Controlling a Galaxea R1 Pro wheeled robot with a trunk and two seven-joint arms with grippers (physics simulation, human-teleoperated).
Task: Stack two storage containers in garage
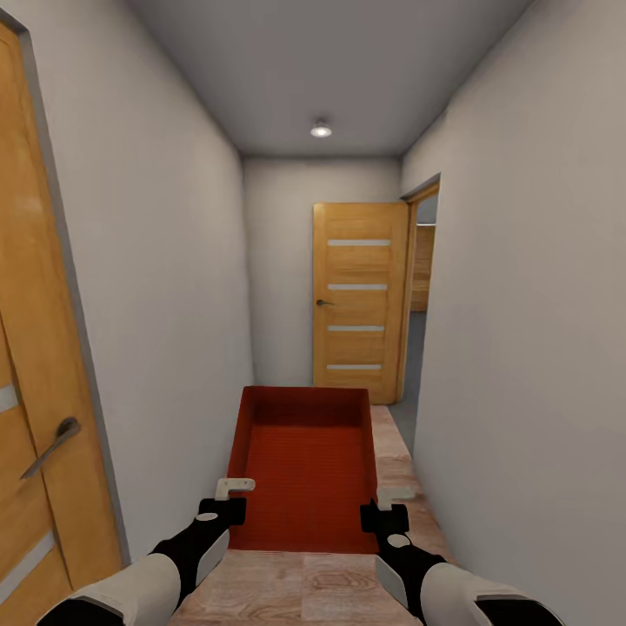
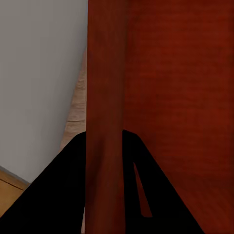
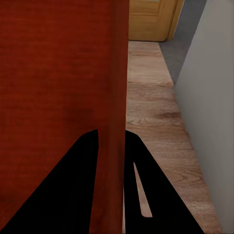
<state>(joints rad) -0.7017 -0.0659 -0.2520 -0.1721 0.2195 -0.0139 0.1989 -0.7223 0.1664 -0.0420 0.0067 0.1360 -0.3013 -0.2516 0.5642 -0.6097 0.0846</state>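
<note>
A red box point(image 1: 306, 465) hangs in front of the robot in a narrow hallway, carried level between its two arms, open top up and long axis pointing down the corridor. The left gripper point(image 1: 233, 498) is pinched onto the box's left wall near the near corner; in the left wrist view that wall point(image 2: 105, 122) runs straight between the two black fingers point(image 2: 53, 195), one inside the box and one outside. The right gripper point(image 1: 388, 504) clamps the right wall the same way at the near right corner, the wall edge point(image 3: 117, 122) squeezed between its fingers point(image 3: 63, 195). Below is wood-plank floor point(image 3: 151, 117), with grey walls point(image 1: 165, 287) close on both sides. A wooden door point(image 1: 359, 296) stands at the far end, and another door point(image 1: 35, 391) is near on the left.
</note>
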